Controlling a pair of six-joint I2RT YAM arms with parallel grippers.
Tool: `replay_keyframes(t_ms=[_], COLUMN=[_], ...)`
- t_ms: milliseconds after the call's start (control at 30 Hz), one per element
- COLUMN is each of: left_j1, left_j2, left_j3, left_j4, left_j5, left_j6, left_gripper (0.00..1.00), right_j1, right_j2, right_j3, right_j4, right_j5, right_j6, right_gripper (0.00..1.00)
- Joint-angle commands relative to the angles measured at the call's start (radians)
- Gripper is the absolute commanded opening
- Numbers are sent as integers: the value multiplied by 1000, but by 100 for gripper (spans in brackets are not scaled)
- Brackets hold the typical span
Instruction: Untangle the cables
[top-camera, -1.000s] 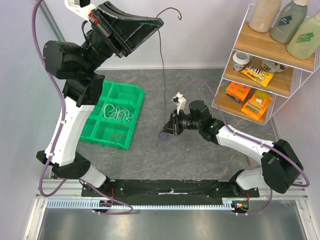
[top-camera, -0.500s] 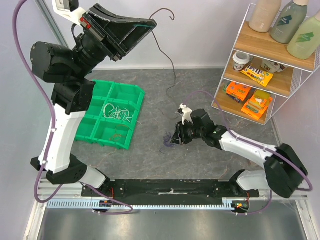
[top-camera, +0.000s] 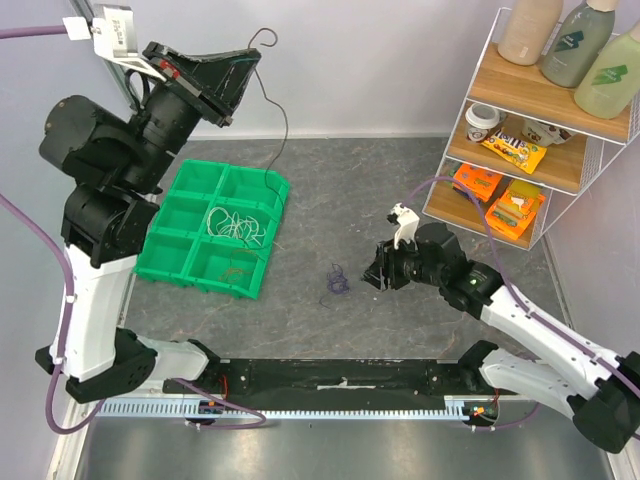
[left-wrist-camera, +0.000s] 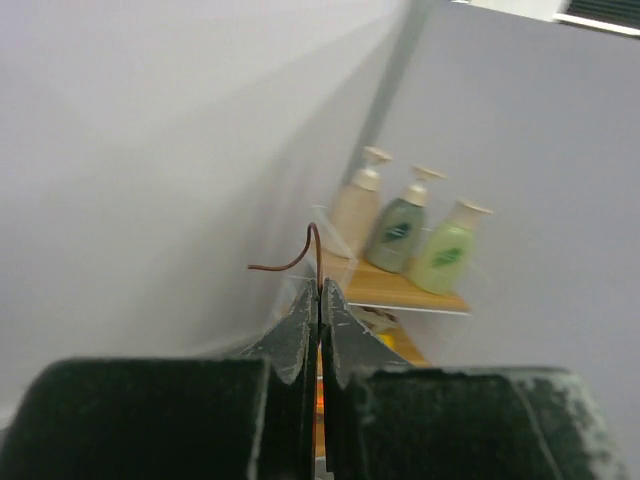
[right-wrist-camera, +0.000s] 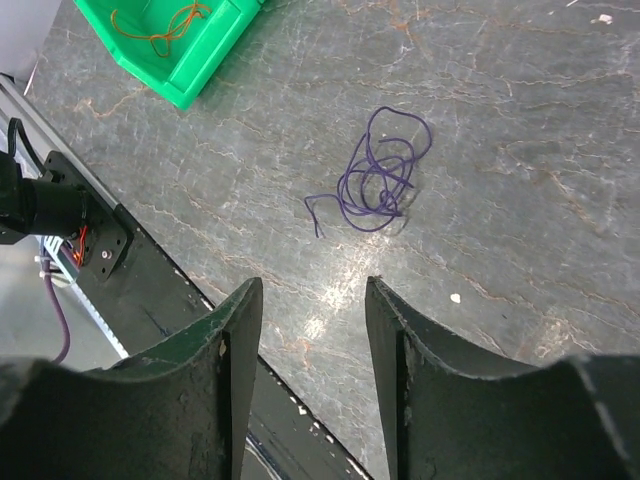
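Purple cable (right-wrist-camera: 378, 172) (table)

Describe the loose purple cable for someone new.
On the grey marbled tabletop, look between the green plastic compartment tray and the right gripper. A small tangle of thin purple cable lies alone on bare table; the white cables sit inside the tray.

Left arm (top-camera: 95, 300), right arm (top-camera: 530, 320): white link shells, bulky black joint housings. Mauve hoses (top-camera: 30, 32) run along each. Left claw (left-wrist-camera: 320, 290), right claw (right-wrist-camera: 312, 285): black moulded fingers. White bracket (top-camera: 403, 215) on right wrist. Black base plate (top-camera: 340, 375).
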Motion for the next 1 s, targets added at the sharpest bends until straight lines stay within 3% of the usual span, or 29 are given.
replay_keyframes(t_ms=[0,100,200,333,567,767,967], left_j1=[13,55,144,308,452,498,503], left_j2=[7,21,36,59,166,209,151], left_j3=[-101,-186,-238,-314,-397,-429,-570], left_j4=[4,106,162,196,302,284,291], left_j5=[-310,-362,-353,-264,-168,-141,-161], left_j6=[181,204,134,-81,-175,-244,-270], left_gripper=[2,2,2,2,2,2,2], right_j1=[-4,-6,-6,-6,-7,-7,-7], right_j2=[-57,-69,-80,-120,-187,-216,-201], right_j3=[11,26,34,37,40,38,35], right_j4=[-70,-95,-113,-144,-202,-223,-217], right_j5=[56,65,69,89,129,149,168], right_j6=[-12,-15,-15,-16,-22,-22,-33], right_gripper=[54,54,54,54,55,55,56])
